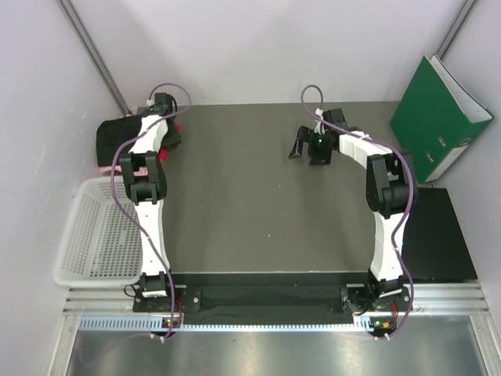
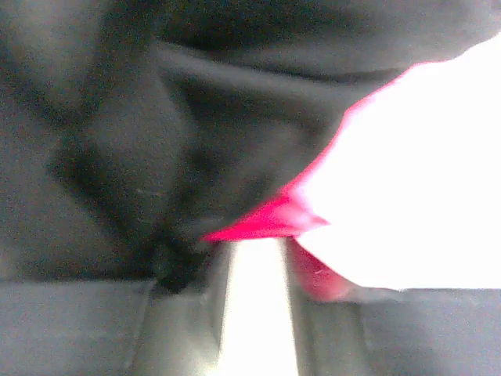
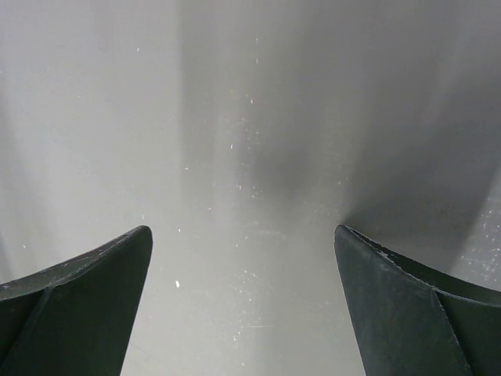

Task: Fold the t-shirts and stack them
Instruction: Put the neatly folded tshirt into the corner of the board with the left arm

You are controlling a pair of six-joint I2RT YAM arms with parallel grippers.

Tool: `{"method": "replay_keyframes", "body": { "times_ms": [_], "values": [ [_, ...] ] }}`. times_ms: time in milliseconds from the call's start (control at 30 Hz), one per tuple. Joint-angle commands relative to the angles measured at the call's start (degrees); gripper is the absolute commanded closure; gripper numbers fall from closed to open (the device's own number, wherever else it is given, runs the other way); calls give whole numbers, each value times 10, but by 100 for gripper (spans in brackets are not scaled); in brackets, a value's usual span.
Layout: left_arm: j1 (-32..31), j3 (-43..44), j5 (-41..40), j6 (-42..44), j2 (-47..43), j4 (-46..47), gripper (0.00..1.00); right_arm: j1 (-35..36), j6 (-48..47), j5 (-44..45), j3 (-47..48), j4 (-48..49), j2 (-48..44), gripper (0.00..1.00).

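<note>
A black t-shirt [image 1: 116, 137] lies bunched at the table's far left corner, with a light pink t-shirt's edge [image 1: 104, 167] showing under it. A bit of the pink-red t-shirt [image 1: 179, 128] pokes out beside my left gripper [image 1: 170, 135], which sits low on this pile. In the left wrist view, black cloth [image 2: 156, 117] fills the left and top of the frame, and the red edge [image 2: 266, 223] lies across the tips of my left gripper [image 2: 254, 251]. Its blurred fingers [image 2: 184, 313] stand slightly apart. My right gripper [image 1: 311, 146] [image 3: 243, 243] hovers wide open over bare table, holding nothing.
A white mesh basket [image 1: 94, 235] stands at the left edge, close to the left arm. A green binder [image 1: 438, 117] leans in the far right corner. A black pad [image 1: 438, 235] lies at the right. Walls close in on the left, back and right.
</note>
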Motion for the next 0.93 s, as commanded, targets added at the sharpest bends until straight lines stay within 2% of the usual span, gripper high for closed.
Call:
{"method": "replay_keyframes", "body": {
  "times_ms": [0,33,67,100,167,200,400,567,700,900],
  "values": [
    [4,-104,104,-8,-103,97,25,2,7,13,-4,18,-37,0],
    [1,-134,118,-19,-128,112,11,3,8,17,-4,20,-40,0],
    [-5,-165,128,-22,-152,136,1,3,6,27,-5,20,-43,0],
    [-20,-210,136,-17,-191,161,1,3,4,34,-2,20,-46,0],
    [-35,-232,138,-6,-219,167,1,2,-12,82,11,-6,-49,0],
    [-65,-232,135,1,-229,163,1,2,-22,105,27,-16,-53,0],
    [-147,-154,91,84,-200,80,1,2,-106,336,66,-81,-83,0],
    [-168,-155,95,88,-185,71,1,1,-160,488,41,-69,-116,0],
    [-170,-167,96,81,-175,67,1,-4,-158,501,3,-54,-141,1],
    [-166,-177,112,98,-171,73,1,-4,-125,469,-25,-41,-153,0]
  ]
}}
